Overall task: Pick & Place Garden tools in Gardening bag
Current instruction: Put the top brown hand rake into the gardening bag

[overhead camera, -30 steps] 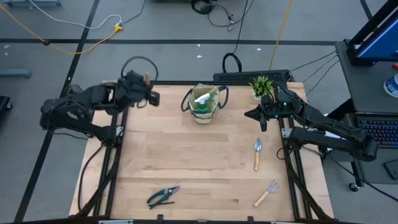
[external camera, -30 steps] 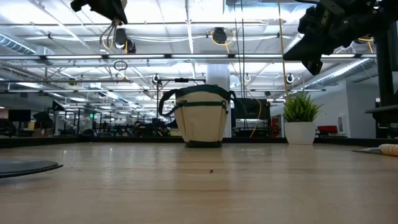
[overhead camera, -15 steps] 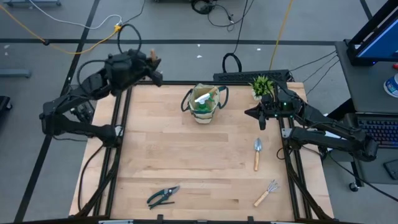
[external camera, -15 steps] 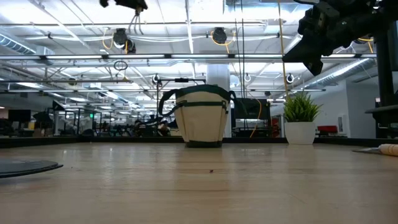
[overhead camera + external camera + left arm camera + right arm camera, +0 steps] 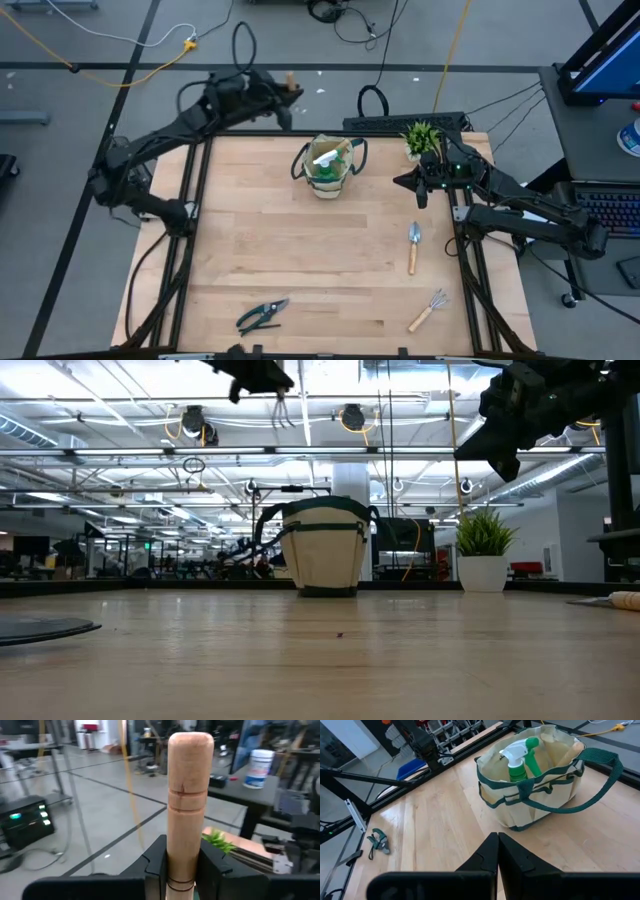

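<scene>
Left hand (image 5: 283, 88) raised high beyond the far edge of the surface (image 5: 300, 260), at about 11 o'clock from the gardening bag (image 5: 328, 166), pinching a wooden handle (image 5: 187, 795) upright between its two dark fingers (image 5: 155, 865); metal end of that tool hidden, so which tool cannot be told. In the low view, same hand (image 5: 255, 372) up near the ceiling lights, well above and clear of the bag (image 5: 322, 547). Right hand (image 5: 412, 186) hovering over the surface at 3 o'clock from the bag, fingers (image 5: 487, 855) pressed together, gripping nothing, pointed toward the bag (image 5: 540, 780). Bag standing upright near the far middle of the surface, beige with dark green trim and loop handles, mouth open; inside, a green spray bottle (image 5: 520, 762) with white nozzle, leaning. Small potted plant (image 5: 420, 138) just past the bag at 2 o'clock, by the far right corner. Trowel (image 5: 413, 247) lying flat at 5 o'clock from the bag, wooden grip toward the near edge, near the right rim. Hand rake (image 5: 428, 311) farther toward the near right corner, tines pointing away. Pruning shears (image 5: 262, 315) near the front edge at 7 o'clock from the bag, well apart from both hands.
</scene>
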Available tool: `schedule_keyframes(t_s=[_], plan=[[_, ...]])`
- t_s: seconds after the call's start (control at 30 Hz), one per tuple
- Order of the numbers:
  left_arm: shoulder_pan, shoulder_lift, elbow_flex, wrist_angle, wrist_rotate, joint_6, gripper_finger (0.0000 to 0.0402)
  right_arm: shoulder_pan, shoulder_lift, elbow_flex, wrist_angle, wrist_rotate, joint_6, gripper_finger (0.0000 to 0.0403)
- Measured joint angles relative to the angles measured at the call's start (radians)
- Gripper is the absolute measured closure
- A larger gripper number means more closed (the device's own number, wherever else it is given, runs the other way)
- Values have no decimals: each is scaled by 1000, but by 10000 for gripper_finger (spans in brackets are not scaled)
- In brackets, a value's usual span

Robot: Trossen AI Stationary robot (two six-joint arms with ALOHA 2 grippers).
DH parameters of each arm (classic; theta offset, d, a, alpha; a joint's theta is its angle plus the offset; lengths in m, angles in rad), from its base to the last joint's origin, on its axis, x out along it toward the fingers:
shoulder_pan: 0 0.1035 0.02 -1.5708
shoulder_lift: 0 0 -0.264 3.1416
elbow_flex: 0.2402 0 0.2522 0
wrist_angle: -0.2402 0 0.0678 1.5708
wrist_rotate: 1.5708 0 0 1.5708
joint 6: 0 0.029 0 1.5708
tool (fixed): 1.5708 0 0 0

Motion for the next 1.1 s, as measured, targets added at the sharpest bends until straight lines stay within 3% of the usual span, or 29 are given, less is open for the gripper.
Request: schedule_keyframes(t_s=[0.57,1.1], plan=[[29,232,0,201,251,-7,337,0,0,0,-1,0,3,403],[17,375,-1,239,336,-35,337,0,0,0,-1,0,25,403]])
